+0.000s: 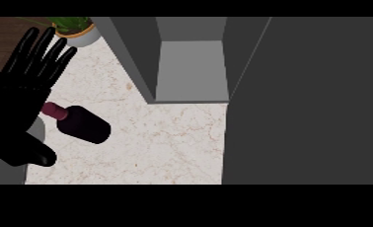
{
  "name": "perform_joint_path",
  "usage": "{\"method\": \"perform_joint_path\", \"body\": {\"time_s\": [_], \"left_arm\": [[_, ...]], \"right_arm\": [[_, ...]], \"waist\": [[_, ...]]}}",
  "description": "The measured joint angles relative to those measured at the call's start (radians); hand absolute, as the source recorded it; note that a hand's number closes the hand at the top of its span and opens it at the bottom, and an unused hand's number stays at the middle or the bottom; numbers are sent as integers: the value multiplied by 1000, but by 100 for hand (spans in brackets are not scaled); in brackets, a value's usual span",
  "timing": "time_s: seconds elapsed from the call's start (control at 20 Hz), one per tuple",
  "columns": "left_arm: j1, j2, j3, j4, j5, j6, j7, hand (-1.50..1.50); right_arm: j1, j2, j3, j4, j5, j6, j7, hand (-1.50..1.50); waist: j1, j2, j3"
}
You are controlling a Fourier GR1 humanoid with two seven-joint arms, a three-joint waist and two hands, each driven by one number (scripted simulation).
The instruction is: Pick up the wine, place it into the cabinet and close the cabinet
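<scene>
A black left hand (29,80) stands at the left edge of the scene, fingers straight and spread wide, tips pointing to the far side, holding nothing. Its thumb (33,154) juts toward the near side, and the grey forearm behind it is mostly cut off by the edge. Just right of the palm a dark wine bottle (82,123) lies on its side on the pale marbled worktop (167,142), its maroon neck toward the hand; whether neck and palm touch is hard to make out. Further right stands the grey cabinet (191,70), its compartment open. Its door (299,102) swings toward the near right and hides that whole side of the worktop. A potted plant (76,29) sits far left, partly cropped.
</scene>
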Motion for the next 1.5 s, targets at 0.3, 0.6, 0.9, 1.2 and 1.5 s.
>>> {"method": "perform_joint_path", "body": {"time_s": [0.3,0.6,0.9,1.2,1.5], "left_arm": [[-33,6,10,32,50,-7,51,-150],[-11,-8,1,-36,57,21,97,-150],[22,-26,1,-70,35,22,96,-150],[55,-20,24,-87,35,6,103,-150],[82,-4,61,-69,26,-16,99,-150]], "right_arm": [[24,-3,-18,-70,-41,18,76,-150],[-9,-5,-51,-100,-64,23,147,-150],[-32,9,-66,-94,-67,34,166,-150],[-69,22,-58,-102,-55,25,218,-150],[-73,28,-70,-97,-61,37,222,-150]], "waist": [[6,0,1],[10,-1,1],[10,0,1],[11,0,1],[11,0,1]]}}
